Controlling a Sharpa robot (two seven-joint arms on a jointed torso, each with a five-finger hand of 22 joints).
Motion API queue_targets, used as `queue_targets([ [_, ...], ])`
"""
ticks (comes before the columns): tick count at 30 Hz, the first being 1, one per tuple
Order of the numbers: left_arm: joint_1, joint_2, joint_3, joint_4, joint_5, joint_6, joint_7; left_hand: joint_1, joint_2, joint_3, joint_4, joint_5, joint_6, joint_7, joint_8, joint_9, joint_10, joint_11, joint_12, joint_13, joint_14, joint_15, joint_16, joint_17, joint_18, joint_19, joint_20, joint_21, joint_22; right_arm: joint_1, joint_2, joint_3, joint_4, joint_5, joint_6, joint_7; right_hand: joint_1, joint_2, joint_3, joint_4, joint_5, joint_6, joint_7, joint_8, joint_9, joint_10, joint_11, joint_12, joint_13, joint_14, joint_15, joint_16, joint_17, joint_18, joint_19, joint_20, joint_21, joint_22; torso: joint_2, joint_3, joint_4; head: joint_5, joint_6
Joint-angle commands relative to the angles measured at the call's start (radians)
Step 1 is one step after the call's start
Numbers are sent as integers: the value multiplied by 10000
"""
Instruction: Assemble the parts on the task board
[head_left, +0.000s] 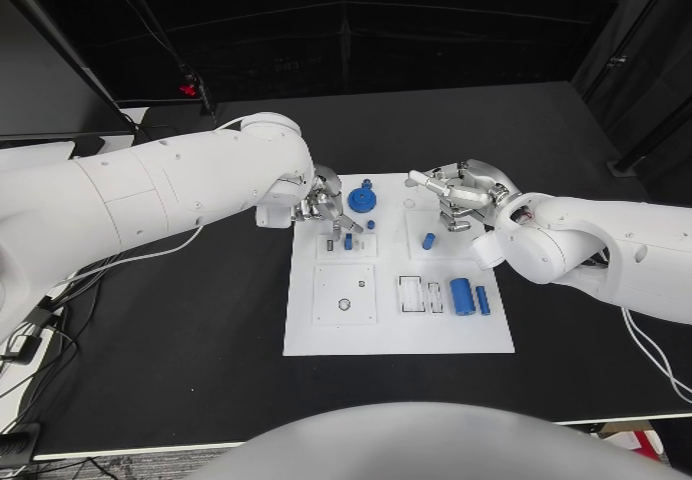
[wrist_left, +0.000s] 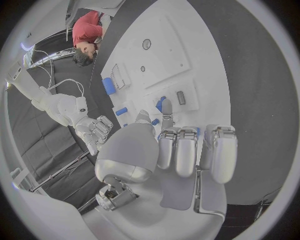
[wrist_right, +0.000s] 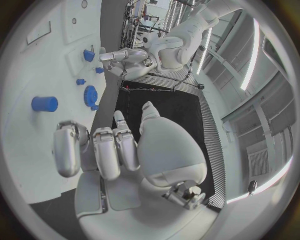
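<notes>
Both the left hand (head_left: 325, 208) and right hand (head_left: 459, 195) are held over the task board (head_left: 397, 335), fingers curled, nothing gripped.

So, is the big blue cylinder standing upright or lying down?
Lying down: the big blue cylinder rests lengthwise on the task board, its long side facing the head camera.

gap: between robot hands | obstacle: blue gear (head_left: 362, 199) (lying flat there)
</notes>
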Motion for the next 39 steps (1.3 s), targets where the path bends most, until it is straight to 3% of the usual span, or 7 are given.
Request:
queue_targets([
  [1,-6,79,8,-140,252,171,207,111,40,-39,-23,39,84,-11,-56,-15,1077,-76,-60,2593,1028,-67,9,2634,-66,1046,-83,31,2633,11,13,4,21,23,66,35,-5,129,-68,-1,-52,-71,151,58,15,1041,73,25,2633,1039,57,25,2635,88,-34,13,-30,1942,-5,-2,-3,-17,-4],
  [24,-271,474,7,-886,295,-37,-59,369,136,23,-63,29,310,-69,-282,-116,1077,-134,-60,2593,1028,-118,9,2634,-66,1046,-129,31,2633,11,82,4,6,22,61,39,2,143,-86,-3,-52,-88,152,76,13,1041,74,25,2633,1039,57,25,2635,90,-39,13,-38,1940,-7,2,11,-75,-34],
  [28,-292,509,7,-933,294,-104,-102,680,57,62,-71,-247,404,-80,-414,-158,1077,-148,-60,2593,1028,-138,9,2634,-66,1046,-152,31,2633,11,85,4,4,22,56,39,2,143,-86,-3,-52,-88,152,76,13,1041,74,25,2633,1039,57,25,2635,90,-39,13,-38,1940,-5,8,15,-77,-34],
  [31,-311,520,7,-949,293,-140,-115,902,44,76,-61,-823,506,-81,-537,-182,1077,-150,-60,2593,1028,-148,9,2634,-66,1046,-168,31,2633,11,94,4,5,22,56,40,2,143,-86,-3,-52,-88,152,76,13,1041,74,25,2633,1039,57,25,2635,90,-39,13,-38,1940,-8,5,6,-70,-34],
  [39,-342,566,7,-1010,290,-139,-118,992,24,82,-74,-915,521,-85,-577,-187,1077,-151,-60,2593,1028,-150,9,2634,-66,1046,-171,31,2633,11,107,4,2,22,53,41,2,143,-86,-3,-52,-88,152,76,13,1041,74,25,2633,1039,57,25,2635,90,-39,13,-38,1940,-9,7,20,-100,-34],
])
